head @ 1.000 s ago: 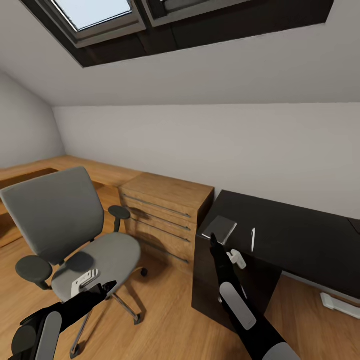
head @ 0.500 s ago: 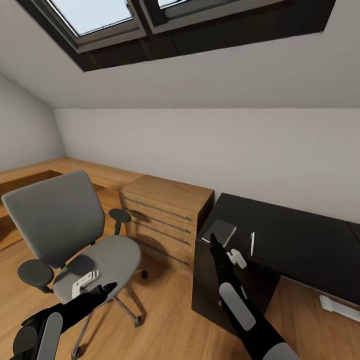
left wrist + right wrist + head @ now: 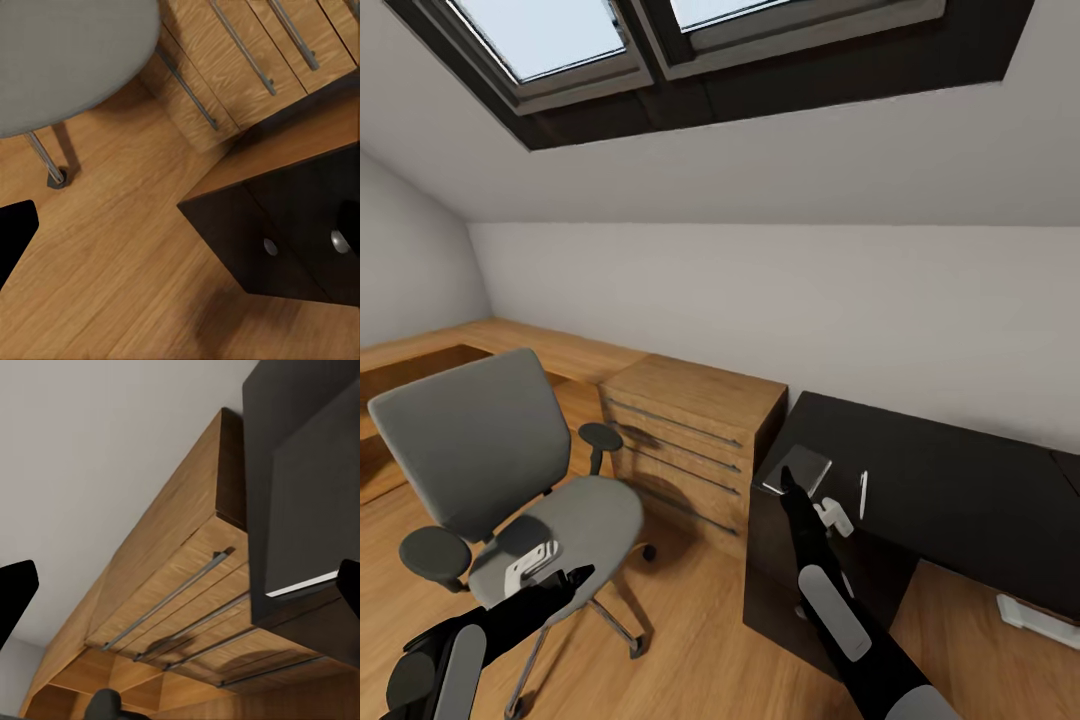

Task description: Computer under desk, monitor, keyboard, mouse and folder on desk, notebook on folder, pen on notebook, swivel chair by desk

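Observation:
The grey swivel chair (image 3: 490, 470) stands on the wood floor at the left, and a small white object lies on its seat (image 3: 67, 52). The black-topped desk (image 3: 950, 480) is at the right. A grey notebook (image 3: 798, 468) lies on its near corner, with the white pen (image 3: 863, 494) just to its right. My right gripper (image 3: 788, 482) points up at the notebook's front edge. It is open, and the notebook (image 3: 315, 502) sits ahead of its spread fingertips (image 3: 16, 592). My left gripper (image 3: 573, 575) hangs low in front of the chair seat, open and holding nothing.
A light-wood chest of drawers (image 3: 690, 440) stands between chair and desk, against the wall. The desk's dark drawer unit (image 3: 292, 232) has round silver knobs. A white object (image 3: 1040, 615) lies on the floor under the desk. Skylights (image 3: 560, 30) sit in the sloped ceiling.
The whole picture has shifted slightly, showing more of the skylights, so the camera has moved. Both arms hold the same pose, and chair, notebook and pen lie as before.

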